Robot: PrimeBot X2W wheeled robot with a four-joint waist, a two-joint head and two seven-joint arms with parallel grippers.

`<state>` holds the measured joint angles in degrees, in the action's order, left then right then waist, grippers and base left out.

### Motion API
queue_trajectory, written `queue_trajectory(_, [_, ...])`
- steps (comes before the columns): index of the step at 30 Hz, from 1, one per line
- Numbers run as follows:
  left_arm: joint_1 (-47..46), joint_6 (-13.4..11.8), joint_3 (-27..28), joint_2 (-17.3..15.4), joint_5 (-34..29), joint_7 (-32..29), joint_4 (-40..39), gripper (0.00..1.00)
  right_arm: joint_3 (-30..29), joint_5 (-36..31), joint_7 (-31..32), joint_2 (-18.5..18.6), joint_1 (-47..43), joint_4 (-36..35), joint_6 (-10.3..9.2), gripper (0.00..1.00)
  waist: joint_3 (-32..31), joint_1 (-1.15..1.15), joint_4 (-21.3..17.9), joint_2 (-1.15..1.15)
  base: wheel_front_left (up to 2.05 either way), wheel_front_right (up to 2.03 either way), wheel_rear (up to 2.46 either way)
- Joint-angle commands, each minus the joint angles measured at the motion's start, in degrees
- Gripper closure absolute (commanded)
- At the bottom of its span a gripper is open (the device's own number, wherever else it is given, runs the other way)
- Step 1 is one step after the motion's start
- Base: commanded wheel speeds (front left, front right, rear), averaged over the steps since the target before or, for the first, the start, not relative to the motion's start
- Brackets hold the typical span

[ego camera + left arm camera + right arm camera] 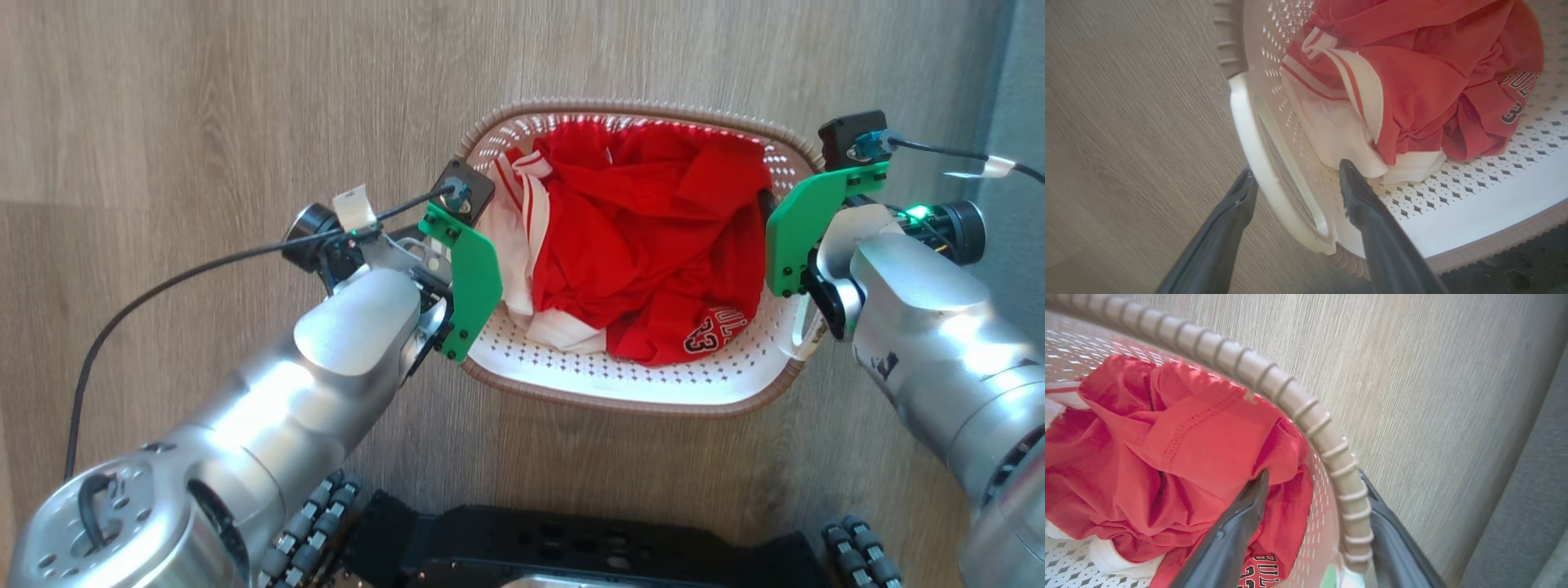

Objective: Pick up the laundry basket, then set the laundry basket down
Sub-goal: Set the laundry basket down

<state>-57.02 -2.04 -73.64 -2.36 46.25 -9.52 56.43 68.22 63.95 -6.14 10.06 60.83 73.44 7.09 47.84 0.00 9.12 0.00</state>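
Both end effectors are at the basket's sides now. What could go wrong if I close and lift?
1. The right end effector straddles the braided rim with its inner finger against the red jersey; closing may pinch cloth and slip.
2. The left end effector straddles the white handle, the right only rim, so the laundry basket may tilt when lifted.

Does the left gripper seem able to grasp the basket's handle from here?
Probably yes: the left gripper is open, with fingers on both sides of the white handle of the laundry basket. Clothes lie near the inner one.
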Motion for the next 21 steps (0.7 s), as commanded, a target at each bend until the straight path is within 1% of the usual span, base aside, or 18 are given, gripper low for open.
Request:
queue_trajectory(1, [1.9,0.1,0.3,-0.5,0.2,0.3,-0.4,0.0,0.3,-0.2,-0.1,-0.8,-3.4,0.1,0.4,0.0,-1.2,0.0,-0.1,0.0,0.0,0.0,0.0])
queue_trajectory(8, [3.8,0.3,0.3,-0.5,0.6,0.1,0.6,0.0,0.3,0.0,0.3,-1.7,-5.0,0.3,0.4,0.0,-5.6,0.0,-0.5,0.0,0.0,0.0,0.0])
queue_trajectory(12, [5.2,0.2,0.3,-0.5,1.0,1.2,1.7,0.0,0.3,0.4,0.5,-2.2,-6.3,0.3,0.4,0.0,-8.8,0.0,-0.7,0.0,0.0,0.0,0.0])
queue_trajectory(15, [6.1,-0.7,0.3,-0.5,1.1,3.0,3.0,0.0,0.2,0.8,0.7,-2.7,-7.5,0.4,0.4,0.0,-11.4,0.0,-1.1,0.0,0.0,0.0,0.0])
queue_trajectory(16, [6.6,-1.4,0.3,-0.5,1.3,4.6,3.9,0.0,0.0,1.1,0.5,-3.0,-8.3,0.4,0.4,0.0,-13.4,0.0,-1.4,0.0,0.0,0.0,0.0])
queue_trajectory(18, [7.3,-2.1,0.3,-0.5,1.7,6.1,4.9,0.0,-0.3,1.6,0.1,-3.3,-9.3,0.4,0.4,0.0,-15.5,0.0,-1.7,0.0,0.0,0.0,0.0])
queue_trajectory(20, [8.1,-2.2,0.3,-0.5,1.8,7.5,5.7,0.0,-0.6,2.2,-0.1,-3.6,-10.3,0.2,0.4,0.0,-17.6,0.0,-2.1,0.0,0.0,0.0,0.0])
queue_trajectory(21, [8.1,-2.2,0.3,-0.5,1.8,7.5,5.7,0.0,-0.6,2.2,-0.1,-3.6,-10.3,0.2,0.4,0.0,-17.6,0.0,-2.1,0.0,0.0,0.0,0.0])
